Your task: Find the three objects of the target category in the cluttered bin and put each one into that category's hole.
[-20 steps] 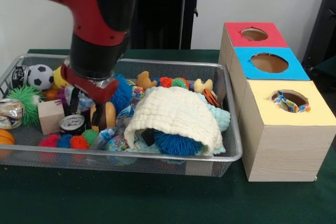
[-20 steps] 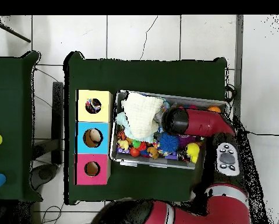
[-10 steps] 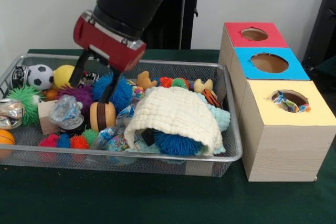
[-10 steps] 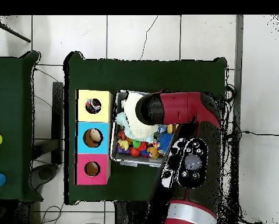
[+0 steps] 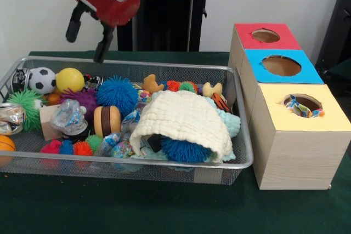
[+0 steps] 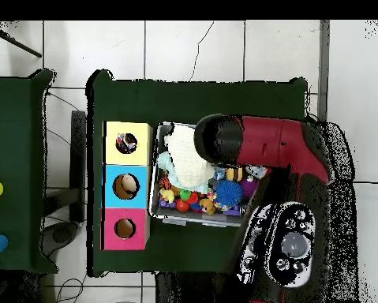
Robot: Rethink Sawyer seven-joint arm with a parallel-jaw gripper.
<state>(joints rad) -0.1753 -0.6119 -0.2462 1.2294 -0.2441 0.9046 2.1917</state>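
My gripper (image 5: 86,40) hangs open and empty above the far left rim of the wire bin (image 5: 164,164), both black fingers (image 5: 102,49) pointing down. Below it lie a yellow ball (image 5: 69,79), a blue spiky ball (image 5: 117,93), a purple spiky ball (image 5: 84,98) and a brown-and-cream burger toy (image 5: 107,120). A crumpled clear wrapper (image 5: 68,115) rests on a wooden block (image 5: 48,122). A cream cloth (image 5: 184,120) covers the bin's right half, over another blue spiky ball (image 5: 184,150). In the overhead view the red arm (image 6: 263,142) hides much of the bin.
Three boxes stand beside the bin, topped red (image 5: 266,35), blue (image 5: 281,65) and yellow (image 5: 303,104); the yellow hole holds something colourful. Overhead they are yellow (image 6: 126,143), blue (image 6: 125,186) and red (image 6: 125,229). A soccer ball (image 5: 41,79), green spiky ball (image 5: 24,104) and duck toys (image 5: 151,84) also fill the bin.
My gripper has risen out of the bin's left side to above the far rim, empty. The clear wrapper now lies on the wooden block, and the yellow ball shows again.
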